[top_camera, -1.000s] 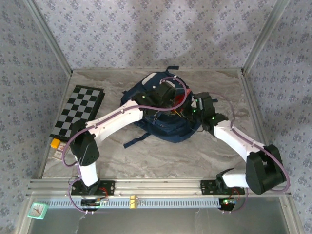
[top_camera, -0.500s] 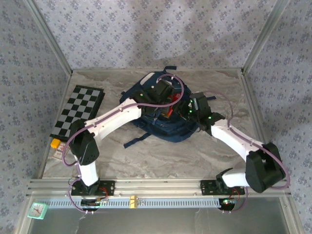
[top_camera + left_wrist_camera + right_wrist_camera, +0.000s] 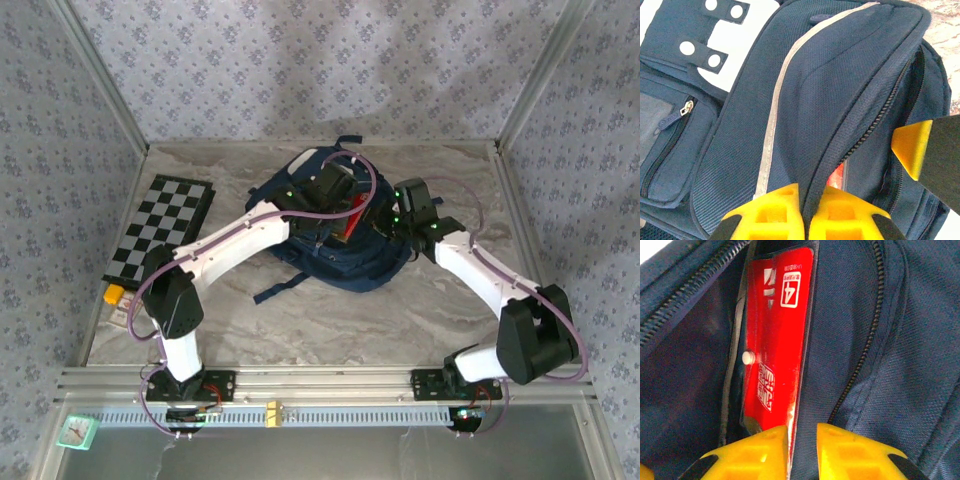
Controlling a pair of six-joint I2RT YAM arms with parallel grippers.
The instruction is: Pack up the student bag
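Left gripper (image 3: pixel 805 194) clamps the zipped flap of the woven navy-blue fabric backpack (image 3: pixel 840 100). Right gripper (image 3: pixel 802 434) — jaws narrow, grip unclear — meets a glossy red flat packet (image 3: pixel 777 340) toward the bag's three o'clock.

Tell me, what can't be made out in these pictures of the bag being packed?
Top view: the student bag opening, mostly covered by the left arm.
Right wrist view: red packet lower end, cut off behind the right gripper; whether it is gripped is unclear.
Packet's small print: too blurred to read.
Top view: small items beside the checkerboard: too small to name.
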